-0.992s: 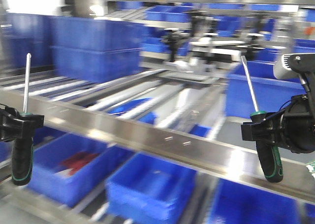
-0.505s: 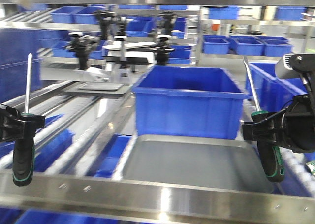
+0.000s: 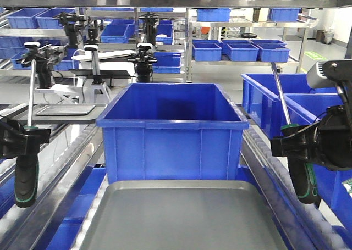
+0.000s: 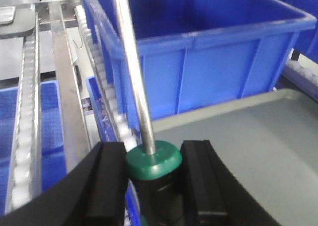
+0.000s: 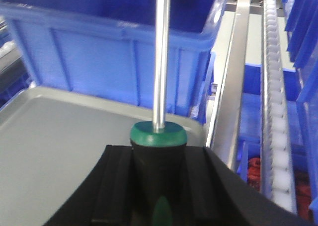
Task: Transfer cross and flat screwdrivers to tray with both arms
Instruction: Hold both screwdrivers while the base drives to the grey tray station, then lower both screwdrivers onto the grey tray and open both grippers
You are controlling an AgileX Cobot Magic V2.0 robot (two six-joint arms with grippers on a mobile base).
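1. The grey tray [image 3: 181, 217] is lying low at centre and serves as the landmark for these entries. No tool is lying on the part in view.
2. The deep blue bin [image 3: 170, 134] is standing just behind the tray's far rim.
3. The right gripper [image 3: 294, 145] is hanging beyond the tray's right edge and above its level, pinching a black handle just under its green collar.
4. The left gripper [image 3: 16, 137] is hanging beyond the tray's left edge, clamping its handle the same way.
5. The right screwdriver [image 3: 303, 178] is hanging handle-down, its shaft leaning slightly tray-ward. The left screwdriver [image 3: 26, 176] is standing near vertical. Both are being held in the air, outside the tray.
6. Risks (judgement):
   - If both arms swing inward, the long shafts could be clipping the bin wall or each other.
   - If dropped upright from above, a tool could be toppling and rolling over the tray's low rim.
   - The rounded handles may be pivoting in the pinch while tilting.
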